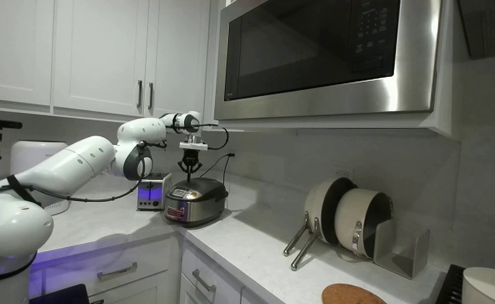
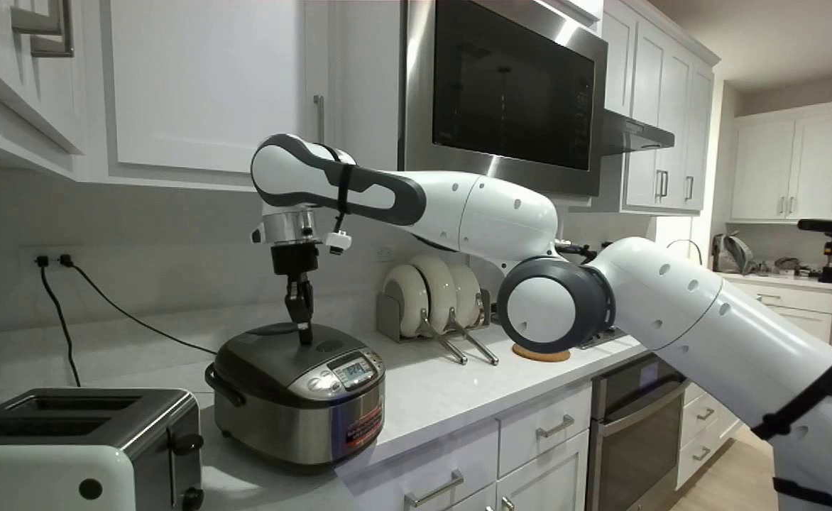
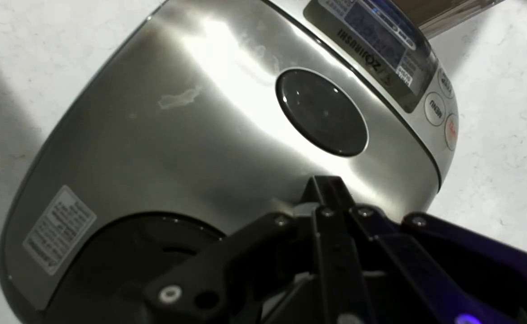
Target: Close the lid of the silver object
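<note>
In an exterior view: silver rice cooker (image 1: 194, 207) below my jaws. In an exterior view: its lid (image 2: 267, 362) down, beneath them (remotely, I cannot confirm contact). Wrist view: jaws pressed together, dark oval button (image 3: 322, 112) just ahead of them.

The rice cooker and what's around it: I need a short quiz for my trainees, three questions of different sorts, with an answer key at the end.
1. True or false: the lid of the rice cooker is down.
2. Pick one: the gripper is (A) wide open, (B) half open, (C) shut.
3. Name the appliance that stands on the counter beside the rice cooker in both exterior views.

Key: 1. True. 2. C. 3. The toaster.
</note>
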`<state>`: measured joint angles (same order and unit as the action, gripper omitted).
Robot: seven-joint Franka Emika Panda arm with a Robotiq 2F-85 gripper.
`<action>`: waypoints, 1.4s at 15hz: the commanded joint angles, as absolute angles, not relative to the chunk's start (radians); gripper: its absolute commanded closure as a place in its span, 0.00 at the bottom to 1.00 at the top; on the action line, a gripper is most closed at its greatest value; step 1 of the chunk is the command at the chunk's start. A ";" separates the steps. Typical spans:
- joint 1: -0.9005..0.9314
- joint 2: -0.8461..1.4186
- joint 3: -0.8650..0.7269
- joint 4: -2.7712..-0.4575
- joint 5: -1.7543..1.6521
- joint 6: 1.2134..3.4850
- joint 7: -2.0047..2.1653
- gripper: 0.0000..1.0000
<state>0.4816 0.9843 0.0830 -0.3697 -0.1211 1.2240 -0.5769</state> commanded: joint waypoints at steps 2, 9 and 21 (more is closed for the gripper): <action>0.474 1.063 0.064 -0.407 -0.139 1.343 -0.509 1.00; 0.477 1.066 0.058 -0.401 -0.147 1.354 -0.468 1.00; 0.473 1.149 0.044 -0.330 -0.178 1.396 -0.501 0.14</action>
